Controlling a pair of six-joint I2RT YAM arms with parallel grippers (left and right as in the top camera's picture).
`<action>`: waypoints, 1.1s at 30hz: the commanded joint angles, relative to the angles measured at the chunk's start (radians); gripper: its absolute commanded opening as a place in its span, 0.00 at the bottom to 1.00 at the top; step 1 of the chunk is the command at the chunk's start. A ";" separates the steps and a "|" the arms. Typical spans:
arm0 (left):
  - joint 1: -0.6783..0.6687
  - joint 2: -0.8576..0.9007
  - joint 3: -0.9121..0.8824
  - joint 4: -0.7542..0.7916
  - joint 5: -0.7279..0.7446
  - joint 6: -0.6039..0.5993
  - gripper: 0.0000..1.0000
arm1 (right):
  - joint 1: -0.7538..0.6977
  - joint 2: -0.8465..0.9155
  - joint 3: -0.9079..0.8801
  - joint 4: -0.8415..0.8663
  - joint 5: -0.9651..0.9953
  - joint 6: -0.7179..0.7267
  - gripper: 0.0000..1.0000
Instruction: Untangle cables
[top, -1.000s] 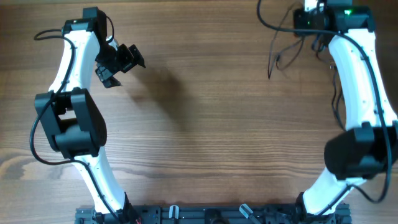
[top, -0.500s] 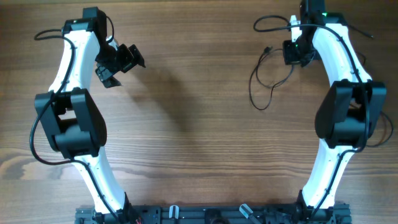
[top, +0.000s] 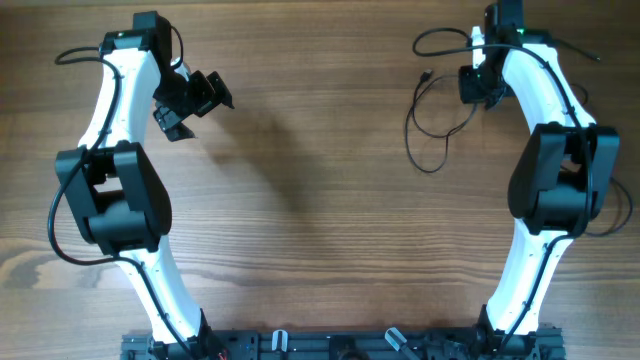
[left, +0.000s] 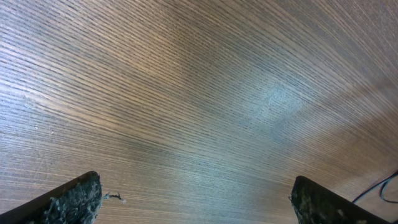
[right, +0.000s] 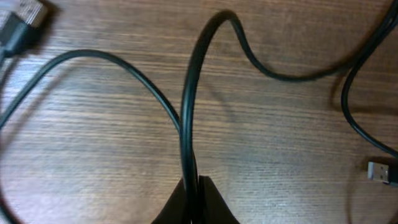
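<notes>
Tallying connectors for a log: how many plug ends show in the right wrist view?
2. A large plug at the top-left corner, and a small silver-tipped plug near the right edge. Others may lie out of frame.

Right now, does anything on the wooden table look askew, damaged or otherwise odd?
Nothing looks broken or spilled. The thin black cables lie in crossing loops, with one strand pinched in the right gripper. One grey finger pad of the open left gripper looks frayed, with a loose thread.
</notes>
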 joint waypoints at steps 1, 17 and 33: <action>-0.002 -0.017 0.017 0.001 0.008 -0.002 1.00 | -0.008 0.013 -0.048 0.022 0.021 0.023 0.16; -0.002 -0.017 0.017 0.000 0.008 -0.002 1.00 | -0.041 0.013 -0.078 0.045 -0.247 0.061 1.00; -0.002 -0.017 0.017 0.000 0.008 -0.002 1.00 | -0.041 0.013 -0.078 0.266 -0.257 0.063 1.00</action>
